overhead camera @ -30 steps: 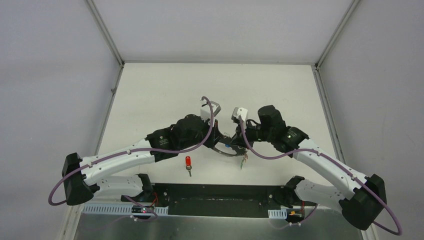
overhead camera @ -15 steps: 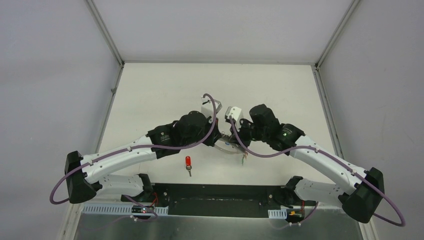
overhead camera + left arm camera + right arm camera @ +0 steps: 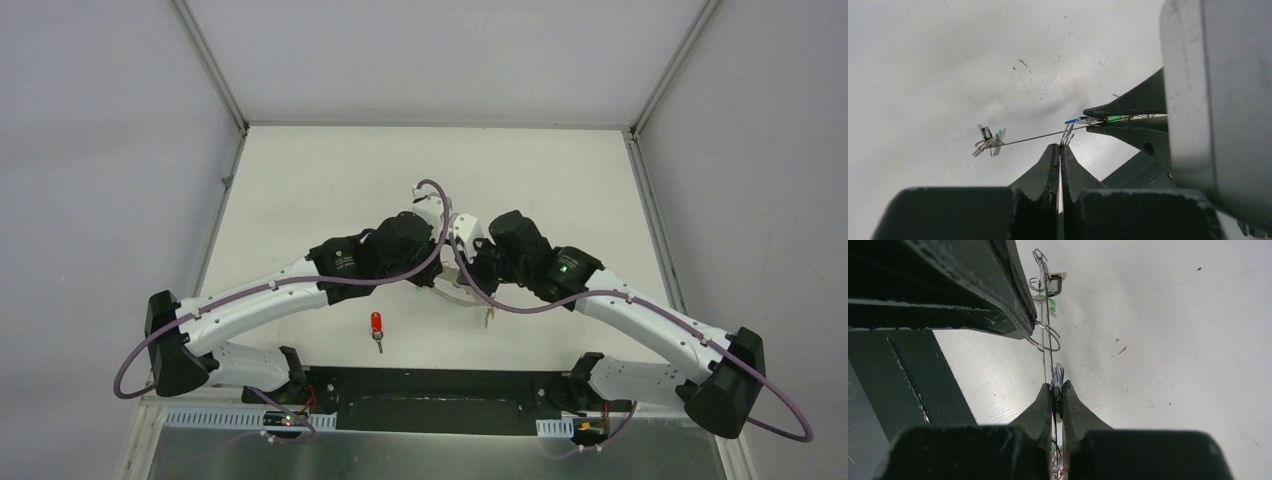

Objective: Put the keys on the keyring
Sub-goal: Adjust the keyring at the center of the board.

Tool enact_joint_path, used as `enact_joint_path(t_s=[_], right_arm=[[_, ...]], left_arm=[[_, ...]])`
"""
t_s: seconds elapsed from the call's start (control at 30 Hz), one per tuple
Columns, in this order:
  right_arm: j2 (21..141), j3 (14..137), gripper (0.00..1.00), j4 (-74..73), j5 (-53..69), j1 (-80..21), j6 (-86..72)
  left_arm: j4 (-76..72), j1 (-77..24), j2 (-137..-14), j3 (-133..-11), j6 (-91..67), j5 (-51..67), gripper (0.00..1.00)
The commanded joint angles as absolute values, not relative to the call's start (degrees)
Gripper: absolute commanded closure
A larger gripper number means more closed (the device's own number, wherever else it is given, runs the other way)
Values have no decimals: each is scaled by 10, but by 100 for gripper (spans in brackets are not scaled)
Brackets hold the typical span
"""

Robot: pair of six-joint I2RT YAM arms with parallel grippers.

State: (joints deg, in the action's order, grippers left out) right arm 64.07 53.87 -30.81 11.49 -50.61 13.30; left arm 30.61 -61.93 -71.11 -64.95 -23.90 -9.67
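- Meeting over the middle of the tabletop [image 3: 300, 190], the two arms lean inward, with the left fingers [image 3: 1059, 152] and right fingers [image 3: 1055, 393] almost nose to nose. Bare surface lies all round them, broadest toward the far edge. The grey walls [image 3: 100, 150] stand well apart on either side.
- The near side is tighter: a red key [image 3: 376, 324] lies loose on the tabletop between the wrists and the arm bases, left of where the fingers meet. Its head points to the far edge and its blade to the bases.
- The keyring [image 3: 1033, 138] is up off the tabletop, carried between the two arms. The left fingers are clenched on small wire loops that hang on its thin wire, and the right fingers are pinched on the same wire just beside them.
- Only the left wrist camera sees the loop edge-on, so it reads as one straight line; the right one sees two strands side by side. Its long axis runs from the fingers out to a small bunch of keys [image 3: 989, 141] at the far end. It runs leftward in the left wrist view and straight up in the right.
- Only the left wrist view shows the right fingers side-on, with a blue and green speck at their tips — key head or not, I cannot tell.
- Both wrist views show the green head in the bunch and two small wire loops [image 3: 1045, 337] against the left finger.
- The top view hides both grips under the wrists.
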Motion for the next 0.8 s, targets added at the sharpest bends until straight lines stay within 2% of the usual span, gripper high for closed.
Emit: enact_joint_path(t_s=[0.0,0.33,0.77], right_arm=[[636,566,100,-319,72,-517,129],[627,566,100,-312,31,-537,122],[623,565,100,-298,-30,-552,110]], left_arm=[[335,-623,-724,-704,-251,-124,100],[374,-623,-763,-757,-290,-180,100],[371,-623,-764,-760,-334,-180,100]])
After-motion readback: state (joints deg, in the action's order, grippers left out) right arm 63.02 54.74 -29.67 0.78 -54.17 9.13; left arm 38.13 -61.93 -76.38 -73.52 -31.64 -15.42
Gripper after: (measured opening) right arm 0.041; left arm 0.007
